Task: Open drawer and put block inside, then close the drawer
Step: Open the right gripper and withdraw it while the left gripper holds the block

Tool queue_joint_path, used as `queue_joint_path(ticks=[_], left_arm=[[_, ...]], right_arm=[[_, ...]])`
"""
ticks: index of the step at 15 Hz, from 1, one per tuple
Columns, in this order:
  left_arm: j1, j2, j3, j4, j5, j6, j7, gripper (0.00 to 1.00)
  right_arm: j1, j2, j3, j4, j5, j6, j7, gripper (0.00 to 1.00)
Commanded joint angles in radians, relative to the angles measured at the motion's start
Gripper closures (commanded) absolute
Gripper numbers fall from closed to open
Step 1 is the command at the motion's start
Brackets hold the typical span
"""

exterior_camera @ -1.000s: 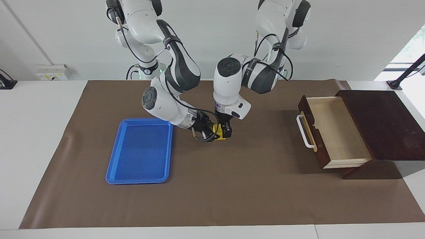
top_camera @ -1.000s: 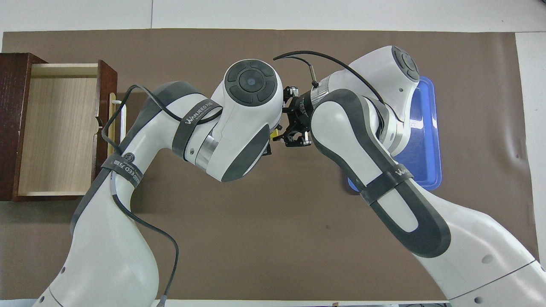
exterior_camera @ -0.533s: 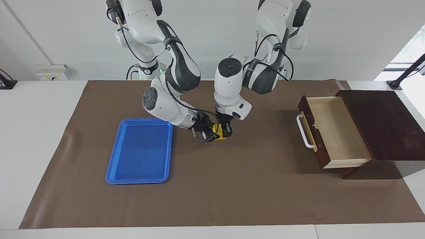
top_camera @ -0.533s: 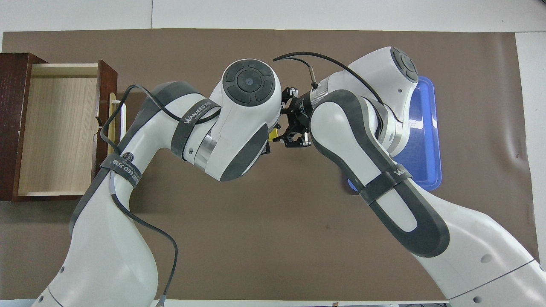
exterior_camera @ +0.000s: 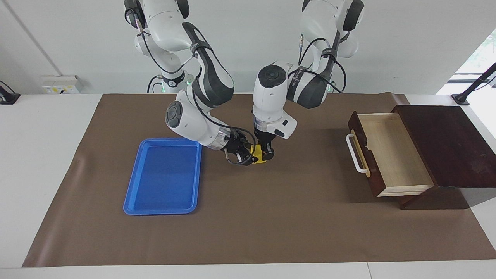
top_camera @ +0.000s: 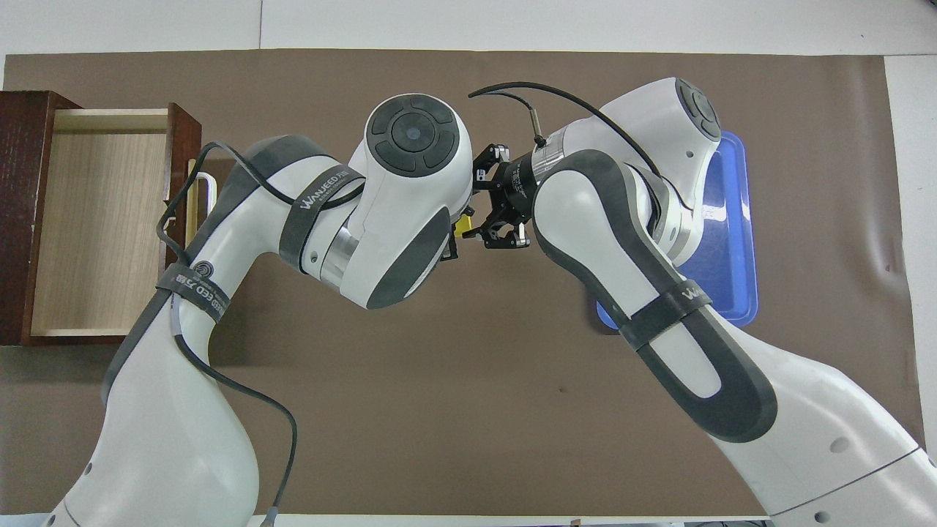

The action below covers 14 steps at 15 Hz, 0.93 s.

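1. The left gripper (exterior_camera: 264, 154) points straight down over the mat's (exterior_camera: 271, 217) middle, and its fingers close on the block (exterior_camera: 259, 156). The block is held up in the air, above the bare mat between the tray (exterior_camera: 164, 176) and the drawer (exterior_camera: 387, 153).
2. The right gripper (exterior_camera: 242, 153) reaches in sideways from the tray's end and sits right beside the block. Its fingers are spread, one above and one below the block's side. Whether they touch the block I cannot tell.
3. In the overhead view the left arm's wrist covers most of the block (top_camera: 463, 222); only a yellow sliver shows beside the right gripper (top_camera: 489, 212).
4. The tray is blue and flat and lies on the mat toward the right arm's end of the table, its near corner under the right arm's elbow.
5. The drawer stands pulled out of the box (exterior_camera: 445, 143) at the left arm's end of the table. Its pale wooden inside is open to view, and its white handle (exterior_camera: 355, 153) faces the middle of the mat.
6. The drawer is well apart from the block and both grippers.
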Motion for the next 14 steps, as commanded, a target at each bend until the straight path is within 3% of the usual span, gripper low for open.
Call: queue_joint_path(ticks=[1,2,3,8,11,14], left_arm=[[0.023,-0.058,0.008,-0.049,0.004,-0.008,0.011,1.00],[0.031,-0.058,0.008,-0.049,0.006,-0.010,0.012,1.00],[0.035,-0.058,0.008,-0.051,0.006,-0.010,0.014,1.00],[0.048,-0.067,0.010,-0.049,0.006,-0.040,0.043,1.00],[0.097,-0.105,0.011,-0.043,0.006,-0.118,0.138,1.00],[0.164,-0.131,0.016,-0.016,0.013,-0.227,0.263,1.00]], right_arm=[[-0.014,-0.006,0.002,-0.010,0.007,0.000,-0.008,0.39],[-0.016,-0.006,0.002,-0.010,0.007,-0.001,-0.008,0.29],[-0.016,-0.008,0.002,-0.010,0.007,-0.001,-0.008,0.25],[-0.027,-0.012,-0.004,-0.012,0.003,-0.009,-0.011,0.24],[-0.109,-0.041,-0.009,-0.015,-0.025,-0.096,-0.065,0.18],[-0.169,-0.109,-0.010,-0.015,-0.174,-0.179,-0.172,0.07]])
